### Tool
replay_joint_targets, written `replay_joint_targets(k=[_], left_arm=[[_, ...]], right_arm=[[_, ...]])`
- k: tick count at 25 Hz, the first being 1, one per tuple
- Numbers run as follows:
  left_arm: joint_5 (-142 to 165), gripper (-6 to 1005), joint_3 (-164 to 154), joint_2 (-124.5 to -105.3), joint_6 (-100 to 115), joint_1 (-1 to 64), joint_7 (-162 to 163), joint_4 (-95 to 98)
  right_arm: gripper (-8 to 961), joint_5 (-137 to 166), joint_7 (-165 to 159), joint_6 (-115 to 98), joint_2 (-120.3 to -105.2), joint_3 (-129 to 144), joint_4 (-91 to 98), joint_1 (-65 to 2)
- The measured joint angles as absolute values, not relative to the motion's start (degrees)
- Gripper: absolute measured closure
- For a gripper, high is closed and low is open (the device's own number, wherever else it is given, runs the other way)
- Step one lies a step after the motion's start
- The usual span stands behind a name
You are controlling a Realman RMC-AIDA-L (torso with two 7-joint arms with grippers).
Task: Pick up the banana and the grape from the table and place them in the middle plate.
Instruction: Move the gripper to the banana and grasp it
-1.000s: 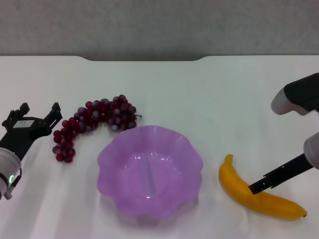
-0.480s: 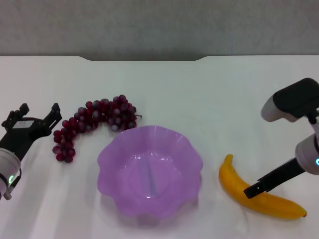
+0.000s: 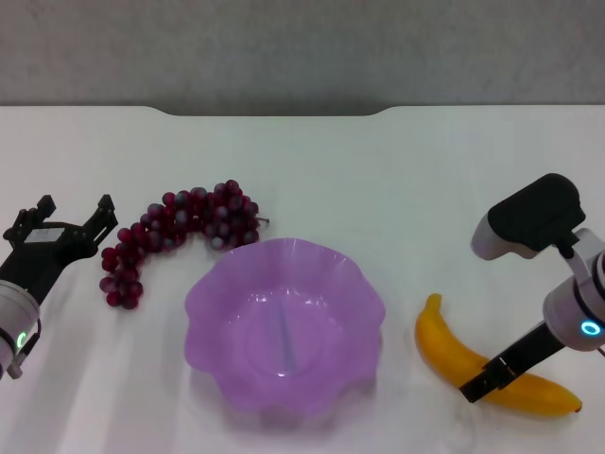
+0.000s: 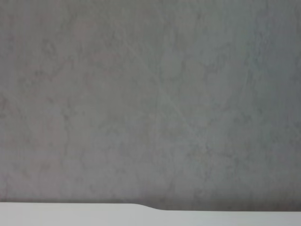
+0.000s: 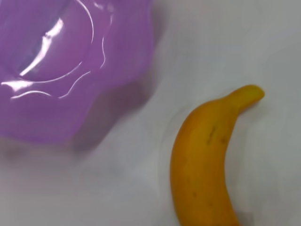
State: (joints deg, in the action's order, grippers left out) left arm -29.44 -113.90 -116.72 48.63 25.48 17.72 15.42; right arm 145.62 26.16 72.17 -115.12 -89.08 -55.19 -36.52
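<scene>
Only non-task thing I see is the grey wall [image 3: 302,47] behind the far edge of the white surface, spanning the full width in my head view. Plain, mottled grey, no markings. My left wrist view is almost all that same wall [image 4: 150,94], with a thin white strip below.
</scene>
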Motion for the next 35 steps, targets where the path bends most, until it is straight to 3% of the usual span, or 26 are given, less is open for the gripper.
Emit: replay_joint_targets(k=[27, 35], left_arm=[[-29.4, 124, -113.1, -116.9, 48.6, 25.5, 17.8, 15.1], [-29.4, 125, -113.1, -116.92, 48.6, 25.5, 17.9, 15.2]], right_arm=[[70, 145.8, 26.8, 64.8, -115.11, -87.5, -51.5, -36.8], [350, 145.7, 26.7, 62.6, -115.14, -86.1, -50.5, -36.9]])
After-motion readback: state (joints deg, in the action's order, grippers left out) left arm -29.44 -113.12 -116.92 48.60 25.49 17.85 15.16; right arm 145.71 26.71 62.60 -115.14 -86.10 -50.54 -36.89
